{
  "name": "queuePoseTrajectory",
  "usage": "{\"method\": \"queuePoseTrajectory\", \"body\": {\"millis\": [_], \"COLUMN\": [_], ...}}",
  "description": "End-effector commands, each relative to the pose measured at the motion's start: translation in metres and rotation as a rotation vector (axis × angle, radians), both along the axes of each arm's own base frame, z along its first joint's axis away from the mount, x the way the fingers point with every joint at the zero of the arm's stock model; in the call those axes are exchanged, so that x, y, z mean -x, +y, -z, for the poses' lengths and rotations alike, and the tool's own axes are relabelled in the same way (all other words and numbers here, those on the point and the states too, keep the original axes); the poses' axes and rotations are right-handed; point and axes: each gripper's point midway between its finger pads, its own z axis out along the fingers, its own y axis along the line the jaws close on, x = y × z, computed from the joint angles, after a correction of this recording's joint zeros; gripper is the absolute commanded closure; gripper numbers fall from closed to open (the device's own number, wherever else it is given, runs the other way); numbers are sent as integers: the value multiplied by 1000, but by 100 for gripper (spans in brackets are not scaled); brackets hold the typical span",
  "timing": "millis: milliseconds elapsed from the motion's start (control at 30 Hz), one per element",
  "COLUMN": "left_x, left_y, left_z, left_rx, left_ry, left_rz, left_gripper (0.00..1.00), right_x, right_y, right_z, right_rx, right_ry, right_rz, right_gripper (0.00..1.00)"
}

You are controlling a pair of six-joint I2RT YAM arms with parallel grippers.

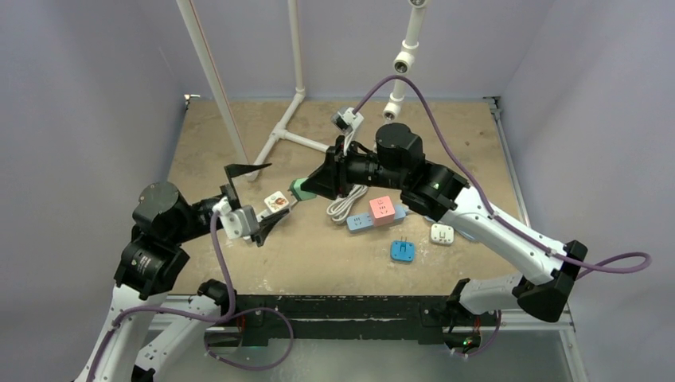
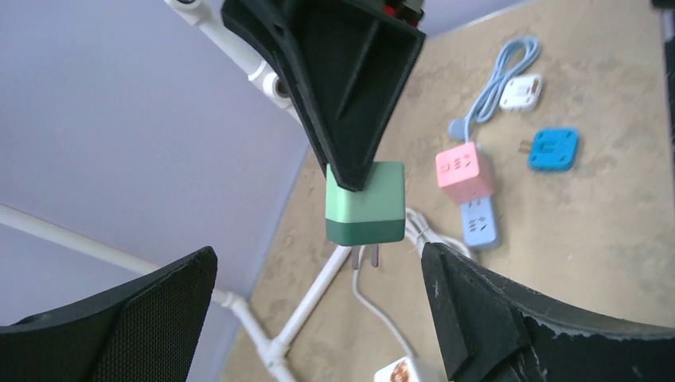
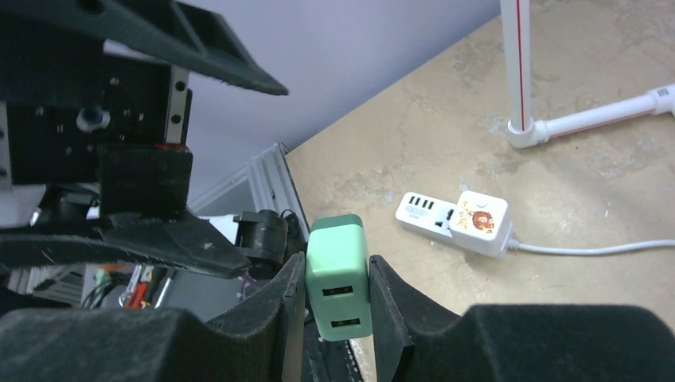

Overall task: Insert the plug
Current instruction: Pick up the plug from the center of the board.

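The plug (image 1: 300,189) is a green cube charger, light on top with a darker band at the prong end. My right gripper (image 1: 310,185) is shut on it, the pads pressing both sides (image 3: 338,263). It hangs above the table with its two metal prongs pointing toward the left arm (image 2: 364,208). A white power strip (image 1: 277,200) with a monkey picture lies flat below and just left of the plug (image 3: 454,216). My left gripper (image 1: 275,189) stands wide open around that spot. Nothing is between its fingers (image 2: 171,314), which sit apart from the plug.
A pink and blue power strip (image 1: 374,213) lies right of centre beside a coiled white cable (image 1: 344,204). A blue adapter (image 1: 402,251) and a white adapter (image 1: 442,233) sit nearer the front. A white pipe frame (image 1: 280,134) stands at the back.
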Motion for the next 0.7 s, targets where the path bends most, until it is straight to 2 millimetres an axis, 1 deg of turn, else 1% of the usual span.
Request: {"method": "queuePoseTrajectory", "body": {"millis": [0,233,433,533,567,667], "left_x": [-15,-19,-21,-27,-29,-36], "left_y": [6,1,2,5,5,5], "left_z": [18,29,45,49,49,43], "left_rx": [-157,-186,-249,-272,-272,-256], "left_ry": [-215,-179,-192,-201,-210,-226], "left_rz": [-15,22,32,11,5,-21], "left_gripper": [1,1,1,1,2,10], "right_x": [-11,-15,-17,-16,-15,-12], "right_y": [9,24,30,34,35,41], "right_z": [-28,-29,-28,-28,-28,-25], "right_rx": [-95,-138,-165,-182,-185,-184], "right_ry": [8,39,59,75,80,98], "right_rz": [47,26,22,8,1,-22], "right_gripper": [100,100,100,100,100,100]}}
